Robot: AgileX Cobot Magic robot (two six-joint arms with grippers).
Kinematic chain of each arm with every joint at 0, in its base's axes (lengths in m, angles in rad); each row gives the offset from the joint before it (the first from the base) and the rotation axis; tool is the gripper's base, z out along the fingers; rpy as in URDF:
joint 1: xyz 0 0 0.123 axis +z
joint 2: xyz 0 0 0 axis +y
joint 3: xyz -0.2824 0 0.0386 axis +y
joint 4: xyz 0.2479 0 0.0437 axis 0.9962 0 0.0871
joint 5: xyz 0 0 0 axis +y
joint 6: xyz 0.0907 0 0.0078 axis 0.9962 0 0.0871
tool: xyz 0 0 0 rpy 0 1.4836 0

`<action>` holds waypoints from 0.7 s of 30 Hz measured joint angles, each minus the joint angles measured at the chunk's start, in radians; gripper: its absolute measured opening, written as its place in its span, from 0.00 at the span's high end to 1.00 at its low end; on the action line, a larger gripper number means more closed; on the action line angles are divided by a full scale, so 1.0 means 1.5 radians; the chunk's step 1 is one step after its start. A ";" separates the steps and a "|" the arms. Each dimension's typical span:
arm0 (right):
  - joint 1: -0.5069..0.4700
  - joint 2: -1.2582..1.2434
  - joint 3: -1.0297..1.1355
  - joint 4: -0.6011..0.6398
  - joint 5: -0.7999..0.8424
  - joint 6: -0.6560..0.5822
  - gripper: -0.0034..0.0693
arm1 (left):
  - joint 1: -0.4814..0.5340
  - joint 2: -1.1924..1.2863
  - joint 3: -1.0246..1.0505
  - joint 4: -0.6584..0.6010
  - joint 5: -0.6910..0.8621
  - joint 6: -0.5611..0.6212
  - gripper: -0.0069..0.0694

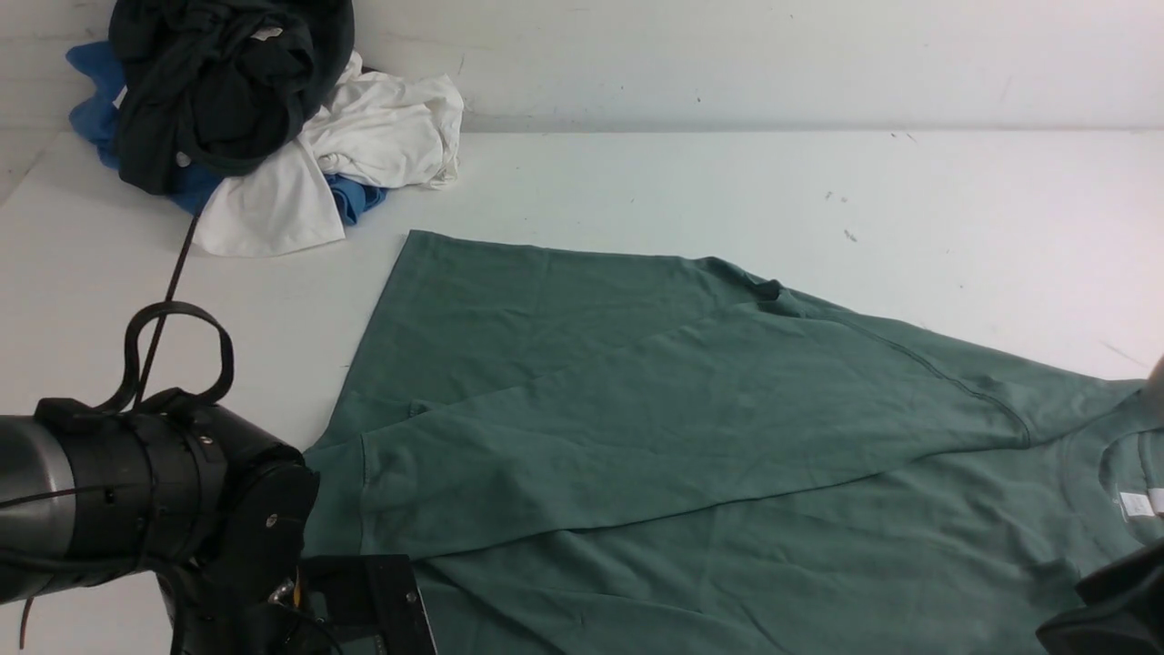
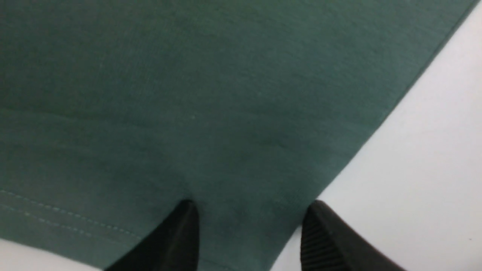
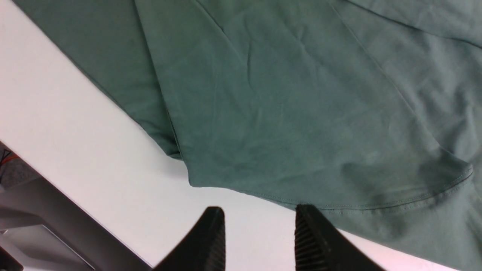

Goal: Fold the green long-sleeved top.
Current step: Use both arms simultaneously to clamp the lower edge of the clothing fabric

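Nearest the front camera, the left arm (image 1: pixel 136 500) fills the lower left corner, at the near left end of the green long-sleeved top (image 1: pixel 682 409). That top lies spread flat on the white table (image 1: pixel 727 182), its long axis running left to right with a slight slant. Its neck and white label (image 1: pixel 1137 503) point toward the robot's right and its hem toward the left. One sleeve (image 1: pixel 637 437) is laid across the body with its cuff to the left. In the left wrist view the left gripper (image 2: pixel 250 214) stands with its jaws apart over a corner of the cloth, with flat fabric in the gap and nothing pinched. The right gripper (image 3: pixel 260 214) is also parted and holds nothing. It sits over bare table, one finger (image 3: pixel 312 233) at a stitched edge of the top. A pile of dark, white and blue clothes (image 1: pixel 255 118) lies at the far left, well apart.
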 joint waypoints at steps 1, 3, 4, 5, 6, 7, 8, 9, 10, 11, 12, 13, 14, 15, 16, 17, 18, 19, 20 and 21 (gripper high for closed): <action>0.000 0.000 0.000 -0.003 0.000 0.000 0.61 | 0.000 0.001 0.000 0.003 0.000 0.003 0.53; 0.000 0.000 0.000 -0.009 0.000 0.000 0.61 | 0.000 -0.002 0.000 0.011 -0.001 0.005 0.68; 0.000 0.000 0.000 -0.010 0.000 0.000 0.61 | 0.000 -0.003 0.000 0.013 -0.001 0.006 0.77; 0.000 0.000 0.000 -0.012 0.000 0.000 0.61 | 0.000 -0.007 0.000 0.014 -0.001 0.007 0.83; 0.000 0.000 0.000 -0.012 0.000 0.000 0.61 | 0.000 -0.008 0.000 0.014 0.000 0.007 0.83; 0.000 0.000 0.000 -0.015 0.000 -0.001 0.61 | 0.000 -0.014 0.002 0.008 0.012 0.004 0.88; 0.000 0.000 0.000 -0.019 0.000 -0.003 0.61 | 0.001 -0.019 0.002 0.005 0.027 -0.002 0.90; 0.000 0.000 0.000 -0.024 0.000 -0.003 0.61 | 0.002 -0.024 0.002 0.001 0.041 -0.008 0.91; 0.000 0.000 0.000 -0.025 0.000 -0.003 0.61 | 0.003 -0.025 0.002 -0.001 0.045 -0.010 0.91; 0.000 0.000 0.001 -0.030 0.000 -0.004 0.61 | 0.004 -0.033 0.002 -0.002 0.060 -0.018 0.91; 0.000 0.002 0.002 -0.040 0.000 -0.005 0.61 | 0.009 -0.048 0.002 -0.002 0.084 -0.031 0.91; 0.000 0.006 0.007 -0.043 -0.001 -0.005 0.61 | 0.012 -0.056 0.002 -0.004 0.096 -0.036 0.91; 0.000 0.012 0.016 -0.043 -0.003 -0.009 0.61 | 0.016 -0.066 0.002 -0.004 0.109 -0.041 0.91; 0.000 0.022 0.032 -0.042 -0.004 -0.018 0.62 | 0.021 -0.077 0.002 -0.004 0.120 -0.044 0.91; 0.000 0.030 0.046 -0.040 -0.005 -0.023 0.62 | 0.024 -0.083 0.003 -0.004 0.125 -0.046 0.91; 0.000 0.032 0.049 -0.039 -0.005 -0.025 0.62 | 0.025 -0.085 0.003 -0.004 0.126 -0.045 0.91; 0.000 0.052 0.078 -0.032 -0.010 -0.036 0.62 | 0.030 -0.096 0.004 -0.004 0.128 -0.049 0.91; 0.000 0.064 0.098 -0.025 -0.018 -0.046 0.61 | 0.034 -0.103 0.005 -0.004 0.129 -0.049 0.91; 0.000 0.069 0.110 -0.022 -0.025 -0.050 0.60 | 0.036 -0.106 0.005 -0.004 0.129 -0.049 0.91; 0.000 0.090 0.133 -0.015 -0.044 -0.063 0.58 | 0.041 -0.113 0.006 -0.005 0.129 -0.049 0.91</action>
